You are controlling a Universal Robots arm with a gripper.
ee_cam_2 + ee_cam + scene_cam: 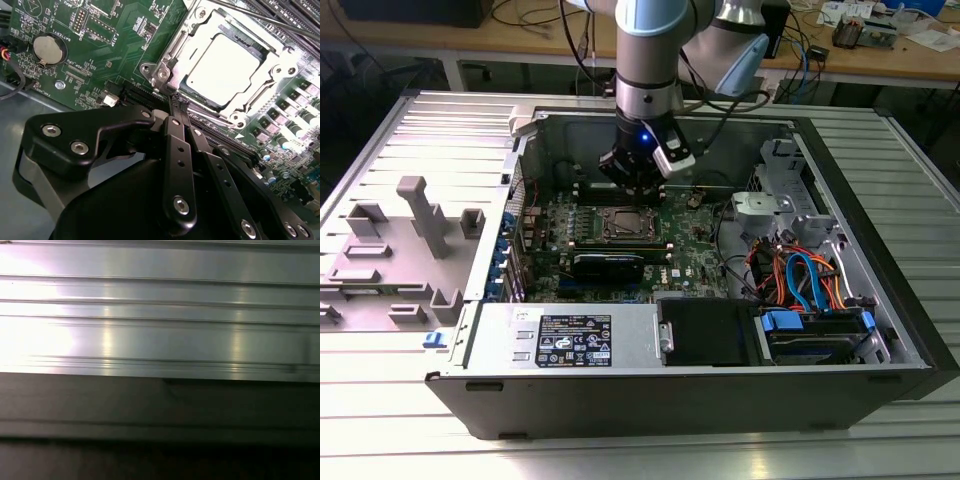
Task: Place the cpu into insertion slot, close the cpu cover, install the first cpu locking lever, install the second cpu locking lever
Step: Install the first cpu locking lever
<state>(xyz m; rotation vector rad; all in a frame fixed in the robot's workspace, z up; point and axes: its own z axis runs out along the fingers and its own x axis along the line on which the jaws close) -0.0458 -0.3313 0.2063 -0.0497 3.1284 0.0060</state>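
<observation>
Exterior view, setting: an open case (700,400) lies on a ribbed metal surface (620,455), with a grey fixture (420,215) on the surface at the exterior view's left
Exterior view, arm: the arm (648,60) comes straight down into the case from above
Exterior view, tool: the tool (636,190) hangs low over the green board (695,245), just above the far edge of the slot (625,226)
Exterior view, slot: it sits near the middle of the board, between long black memory slots (610,262)
Exterior view, rest of the case: a metal box (570,340) runs along the near wall, and orange and blue cables (800,275) fill the corner at the exterior view's right
Second wrist view, tool: its two black fingers (176,150) run side by side, drawn narrow with their tips all but together; I cannot see anything between them
Second wrist view, tool's place: the tips stand at one corner of the slot's metal rim, touching it or just above it; which, I cannot tell
Second wrist view, cpu: the cpu (222,67) lies flat in the slot, its silver top showing through the window
Second wrist view, cover: the cover (176,52) is down flat around the cpu
Second wrist view, board: a round battery (46,48) sits well apart from the slot, towards the board's edge
First wrist view: bright ribbed metal (160,315) with a dark band (160,410) beside it
</observation>
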